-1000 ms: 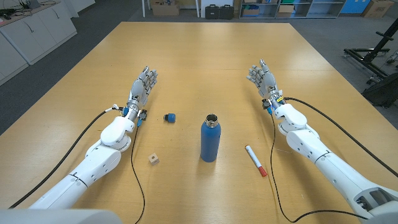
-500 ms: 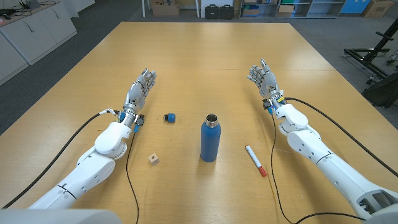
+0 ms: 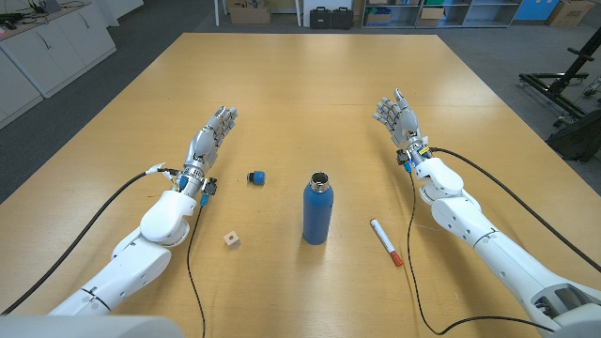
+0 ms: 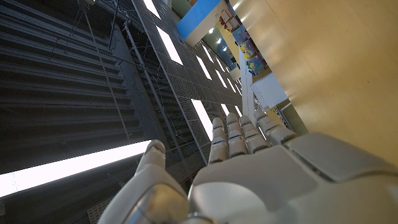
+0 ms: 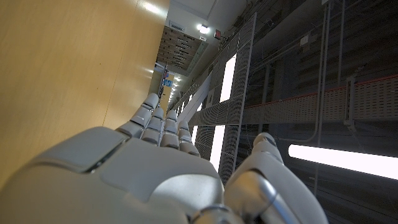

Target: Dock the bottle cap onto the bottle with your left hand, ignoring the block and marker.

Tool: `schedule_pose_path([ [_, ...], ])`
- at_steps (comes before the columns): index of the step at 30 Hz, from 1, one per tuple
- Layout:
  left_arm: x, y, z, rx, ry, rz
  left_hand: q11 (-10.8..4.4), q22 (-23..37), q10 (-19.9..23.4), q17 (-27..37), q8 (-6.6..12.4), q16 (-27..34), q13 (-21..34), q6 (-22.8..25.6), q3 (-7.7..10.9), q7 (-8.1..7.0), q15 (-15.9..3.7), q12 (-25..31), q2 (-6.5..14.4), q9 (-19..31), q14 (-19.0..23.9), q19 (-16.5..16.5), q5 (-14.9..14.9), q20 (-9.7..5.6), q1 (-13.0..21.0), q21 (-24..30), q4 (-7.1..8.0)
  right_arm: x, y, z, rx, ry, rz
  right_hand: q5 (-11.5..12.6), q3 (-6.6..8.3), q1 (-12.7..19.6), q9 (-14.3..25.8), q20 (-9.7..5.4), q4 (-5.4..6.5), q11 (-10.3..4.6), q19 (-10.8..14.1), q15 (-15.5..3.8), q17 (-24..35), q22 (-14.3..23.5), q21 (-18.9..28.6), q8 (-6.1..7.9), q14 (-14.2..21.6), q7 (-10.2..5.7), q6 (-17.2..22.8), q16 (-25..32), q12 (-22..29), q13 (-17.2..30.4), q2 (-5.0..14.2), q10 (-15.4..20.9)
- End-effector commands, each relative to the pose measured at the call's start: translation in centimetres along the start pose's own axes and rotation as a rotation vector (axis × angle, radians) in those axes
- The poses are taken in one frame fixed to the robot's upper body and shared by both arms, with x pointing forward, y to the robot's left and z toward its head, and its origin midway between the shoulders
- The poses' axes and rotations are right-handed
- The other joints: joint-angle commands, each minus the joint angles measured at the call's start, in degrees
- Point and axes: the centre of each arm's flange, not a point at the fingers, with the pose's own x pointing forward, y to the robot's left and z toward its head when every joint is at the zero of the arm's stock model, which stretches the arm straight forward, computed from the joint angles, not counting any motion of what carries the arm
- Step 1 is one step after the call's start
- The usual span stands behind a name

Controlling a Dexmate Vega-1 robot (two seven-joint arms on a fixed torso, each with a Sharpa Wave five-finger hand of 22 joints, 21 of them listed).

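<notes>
A blue bottle stands upright at the middle of the table, its mouth uncovered. The small blue cap lies on the wood to its left. My left hand sits a little left of and beyond the cap, fingers stretched out and apart, holding nothing. The same hand appears in its wrist view with straight fingers. My right hand stays far right of the bottle, fingers extended and empty, as the right wrist view of the hand confirms.
A small wooden block lies near my left forearm, in front of the cap. A white marker with a red cap lies right of the bottle. The wooden table stretches bare beyond both hands.
My left forearm and elbow have swung leftward and the hand has tilted slightly right toward the cap. The right arm, bottle and cap have not moved.
</notes>
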Motion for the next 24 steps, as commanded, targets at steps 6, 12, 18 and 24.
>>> schedule_pose_path([
  [6, -1.6, -0.3, 1.7, 0.243, -0.047, 0.048, -1.19, 0.1, 1.9, -0.1, 0.57, 0.5, 0.1, 2.0, 1.01, -0.76, -1.89, 0.6, 1.1, 0.2, 1.9, 1.6, 0.1, -1.41, 0.8, 0.4, -0.68, 0.3, 0.3, -0.3, 0.001, 0.008, 0.003, 0.1, -0.01, 0.3, 0.2, 0.15, -0.3, 0.19, 0.1, 0.21, 0.1, 0.3, -0.2, 0.19, 0.2, 1.39, 0.3, 0.2, 0.2, 0.1, 0.15, 0.4],
  [12, -1.9, -0.3, 1.9, 0.313, -0.102, 0.083, -2.22, 0.1, 5.2, -0.1, 1.39, 1.0, 0.1, 5.2, 1.71, -1.5, -3.15, 1.3, 1.5, 0.2, 5.1, 4.2, 0.0, -1.91, 1.8, 0.9, -1.57, 0.1, 0.5, -0.4, 0.003, 0.01, 0.001, 0.1, -0.04, 0.3, 0.2, 0.22, -0.32, 0.14, 0.1, 0.19, 0.0, 0.3, -0.4, 0.15, 0.1, 1.38, 0.3, 0.2, 0.2, 0.1, 0.18, 0.5],
  [18, -2.1, -0.2, 2.3, 0.403, -0.106, 0.1, -2.52, 0.1, 6.4, -0.2, 1.76, 1.2, 0.1, 6.6, 2.2, -1.79, -3.71, 1.4, 1.7, 0.2, 6.5, 5.3, 0.1, -1.49, 2.6, 1.0, -2.14, -0.2, 0.8, -0.4, 0.003, 0.011, -0.004, 0.1, -0.07, 0.3, 0.2, 0.29, -0.33, 0.2, 0.0, 0.26, 0.0, 0.3, -0.5, 0.13, 0.2, 1.29, 0.4, 0.2, 0.1, 0.1, 0.2, 0.5],
  [24, -2.6, -0.2, 2.5, 0.465, -0.108, 0.12, -3.42, 0.1, 8.6, -0.2, 2.42, 1.2, 0.1, 8.5, 3.64, -2.69, -4.38, 1.7, 2.1, 0.3, 8.3, 6.2, 0.6, -1.06, 5.6, 0.8, -3.52, -0.4, 1.1, -0.4, 0.002, 0.015, -0.002, 0.1, -0.08, 0.3, 0.2, 0.38, -0.34, 0.2, 0.0, 0.34, 0.0, 0.3, -0.6, 0.13, 0.2, 1.26, 0.4, 0.2, 0.1, 0.1, 0.22, 0.5],
])
